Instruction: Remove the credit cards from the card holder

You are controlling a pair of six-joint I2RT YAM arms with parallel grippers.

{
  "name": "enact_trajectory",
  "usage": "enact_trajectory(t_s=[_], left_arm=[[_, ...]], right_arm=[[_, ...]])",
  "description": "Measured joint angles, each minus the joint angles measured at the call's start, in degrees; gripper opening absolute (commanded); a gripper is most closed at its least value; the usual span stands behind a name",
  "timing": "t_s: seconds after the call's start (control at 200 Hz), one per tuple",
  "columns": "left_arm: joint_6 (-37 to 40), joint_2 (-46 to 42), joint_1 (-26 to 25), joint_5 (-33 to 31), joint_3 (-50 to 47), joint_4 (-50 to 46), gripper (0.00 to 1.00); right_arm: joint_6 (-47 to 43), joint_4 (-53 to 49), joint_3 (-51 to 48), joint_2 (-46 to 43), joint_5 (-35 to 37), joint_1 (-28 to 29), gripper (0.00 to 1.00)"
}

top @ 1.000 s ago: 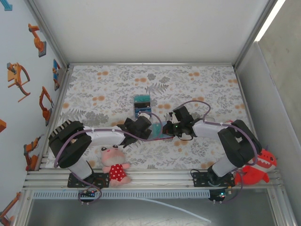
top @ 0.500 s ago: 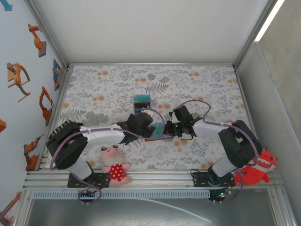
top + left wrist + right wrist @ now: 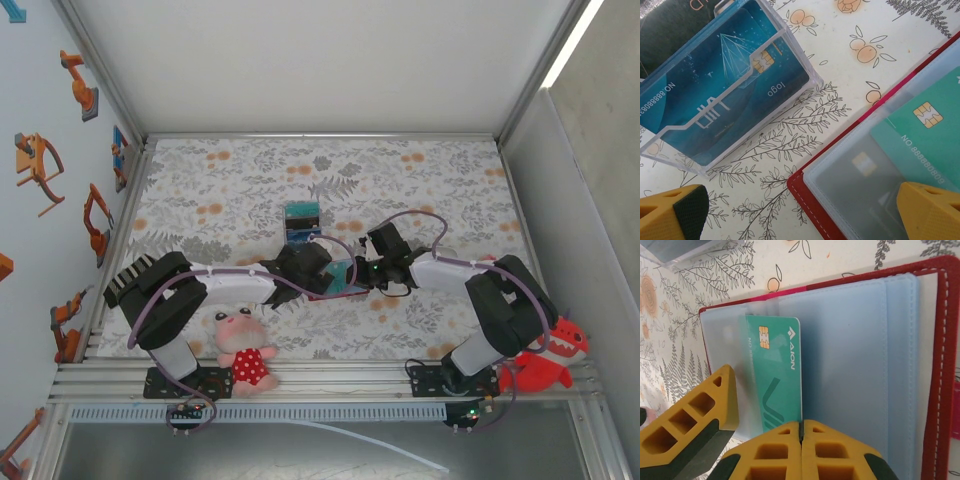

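Below, stitched red card holder (image 3: 935, 365), teal credit card (image 3: 775, 385) in frosted sleeve (image 3: 850, 355), left claw (image 3: 800, 215) gaping (empty), right claw (image 3: 801, 426) closed.

The card holder (image 3: 939, 365) lies open and flat on the floral table (image 3: 685, 300), mid-frame in the top view. It has a red stitched edge and cloudy pale sleeves inside. 1 teal card (image 3: 776, 380) with a gold chip and white logo sits at its left pocket, long side running up the right wrist frame. 1 darker card (image 3: 860, 172) shows dimly through the sleeve beside it. A blue card (image 3: 725, 92) stands tilted in a clear case (image 3: 790, 47) at the upper left of the left wrist frame, near the holder but apart from it.
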Motion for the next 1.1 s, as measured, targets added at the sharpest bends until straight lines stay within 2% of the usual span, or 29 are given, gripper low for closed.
enact_trajectory(t_s=[0.13,0.275,0.411,0.551,0.816,0.917,1.102], left_arm=[[0.02,0.15,0.00,0.00,0.00,0.13,0.97],[0.02,0.33,0.00,-0.02,0.00,0.13,0.97],[0.00,0.46,0.00,-0.02,0.00,0.15,0.97],[0.00,0.46,0.00,-0.02,0.00,0.15,0.97],[0.00,0.46,0.00,0.00,0.00,0.13,0.97],[-0.02,0.46,0.00,-0.02,0.00,0.15,0.97],[-0.04,0.44,0.00,0.00,0.00,0.13,0.97]], right_arm=[[-0.15,-0.22,0.09,-0.39,0.24,-0.04,0.00],[0.24,1.60,0.04,-0.70,-1.16,-0.13,0.13],[1.09,5.18,-0.83,-0.90,-2.91,-0.33,0.19],[1.44,8.02,-2.05,-0.90,-4.22,-0.37,0.21],[3.61,15.76,-4.42,0.79,-7.04,-0.37,0.20],[4.33,17.79,-4.79,2.27,-7.58,-0.37,0.10],[4.44,17.70,-4.87,2.05,-7.23,-0.37,0.04]])
